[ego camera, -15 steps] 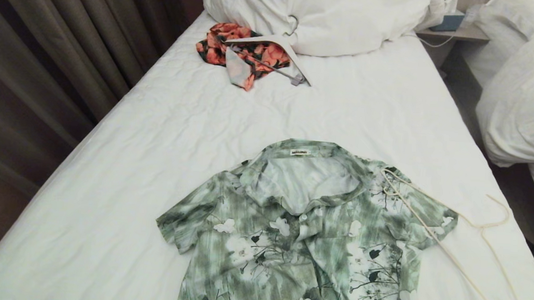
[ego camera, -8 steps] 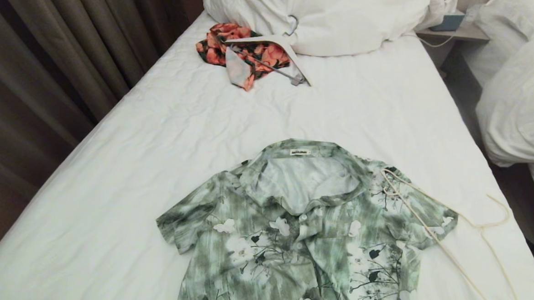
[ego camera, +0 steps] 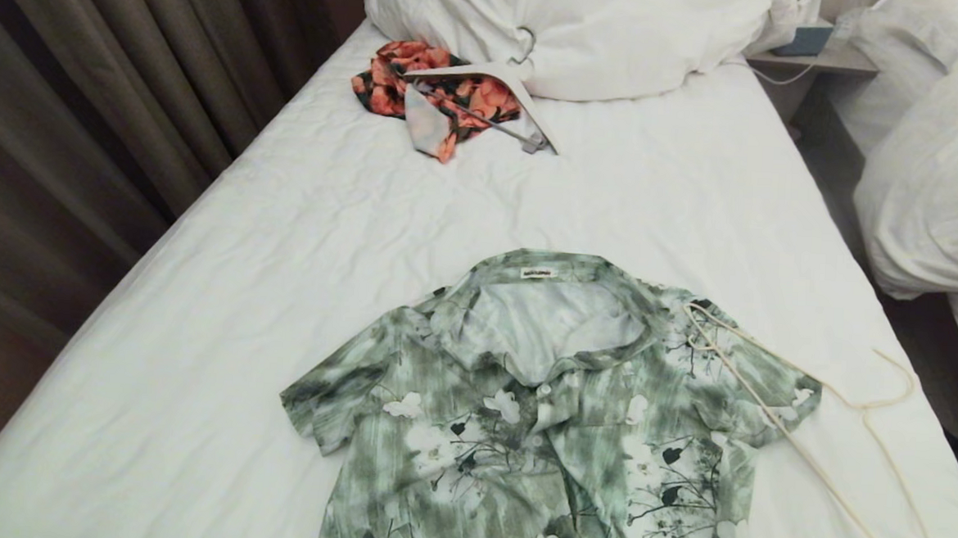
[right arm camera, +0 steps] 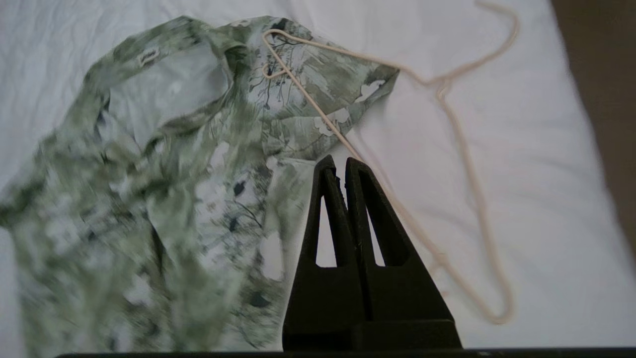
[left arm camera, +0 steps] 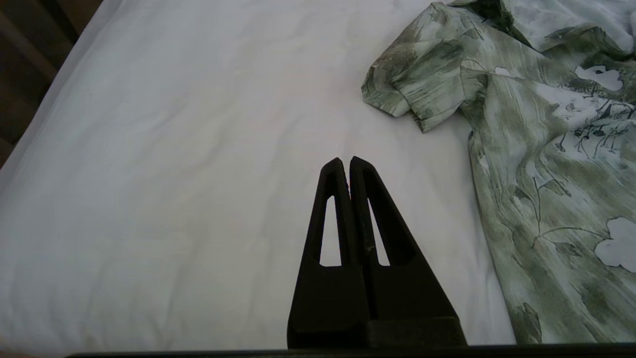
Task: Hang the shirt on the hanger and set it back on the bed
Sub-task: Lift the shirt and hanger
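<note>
- One green-and-white flowered shirt (ego camera: 545, 412) on the bed.
- One orange-red floral garment (ego camera: 435, 94), crumpled near the pillows.
- Two hangers: one thin cream hanger (ego camera: 815, 418), one thicker white hanger (ego camera: 497, 85).
- Two beds: one bed (ego camera: 283, 250) with a plain white sheet, one neighbouring bed (ego camera: 935, 178) heaped with white bedding.
- Two pincers: one left pincer (left arm camera: 345, 161), one right pincer (right arm camera: 337, 161), each with two fingers pressed together.

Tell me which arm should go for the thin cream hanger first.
Right. The right gripper, shut, points at the thin cream wire hanger, which lies partly on the green floral shirt's right sleeve. The left gripper, shut, faces bare white bed sheet.
</note>
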Tool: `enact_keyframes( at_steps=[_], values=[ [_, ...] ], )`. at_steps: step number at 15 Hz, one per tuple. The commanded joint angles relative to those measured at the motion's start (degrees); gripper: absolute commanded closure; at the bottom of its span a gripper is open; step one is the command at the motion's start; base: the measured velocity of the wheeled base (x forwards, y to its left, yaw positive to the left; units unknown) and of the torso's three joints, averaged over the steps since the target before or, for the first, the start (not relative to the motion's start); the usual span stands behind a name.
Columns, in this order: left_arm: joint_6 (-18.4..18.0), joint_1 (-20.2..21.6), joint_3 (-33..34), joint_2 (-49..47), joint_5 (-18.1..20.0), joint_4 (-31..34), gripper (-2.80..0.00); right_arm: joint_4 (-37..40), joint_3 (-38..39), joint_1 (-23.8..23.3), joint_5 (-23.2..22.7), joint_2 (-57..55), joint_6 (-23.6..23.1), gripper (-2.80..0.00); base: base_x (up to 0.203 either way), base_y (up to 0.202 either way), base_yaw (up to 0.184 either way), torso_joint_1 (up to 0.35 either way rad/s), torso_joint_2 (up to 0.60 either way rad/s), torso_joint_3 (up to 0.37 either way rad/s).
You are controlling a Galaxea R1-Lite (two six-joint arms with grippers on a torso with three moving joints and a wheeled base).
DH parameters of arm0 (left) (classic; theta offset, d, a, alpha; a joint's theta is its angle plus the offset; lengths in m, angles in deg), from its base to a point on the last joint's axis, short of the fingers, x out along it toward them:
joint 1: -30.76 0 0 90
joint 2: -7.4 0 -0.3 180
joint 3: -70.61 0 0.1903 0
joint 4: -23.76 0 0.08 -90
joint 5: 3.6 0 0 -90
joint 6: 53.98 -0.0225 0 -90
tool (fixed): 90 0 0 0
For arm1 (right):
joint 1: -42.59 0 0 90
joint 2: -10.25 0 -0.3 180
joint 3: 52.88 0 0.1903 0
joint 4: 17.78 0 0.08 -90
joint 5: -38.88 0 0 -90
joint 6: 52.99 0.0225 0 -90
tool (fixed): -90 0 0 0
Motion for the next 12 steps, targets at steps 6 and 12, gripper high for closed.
enact_keyframes(
  at_steps=[6, 12],
  values=[
    [0.0, 0.0, 0.0, 0.0, 0.0, 0.0, 0.00, -3.7, -6.7, -24.2, -12.8, -37.4, 4.2, 0.00, 0.000, 0.000, 0.000, 0.000, 0.00, 0.000],
    [0.0, 0.0, 0.0, 0.0, 0.0, 0.0, 0.00, 2.5, -8.2, -47.9, -38.2, -58.5, -20.1, 0.00, 0.000, 0.000, 0.000, 0.000, 0.00, 0.000]
  ],
)
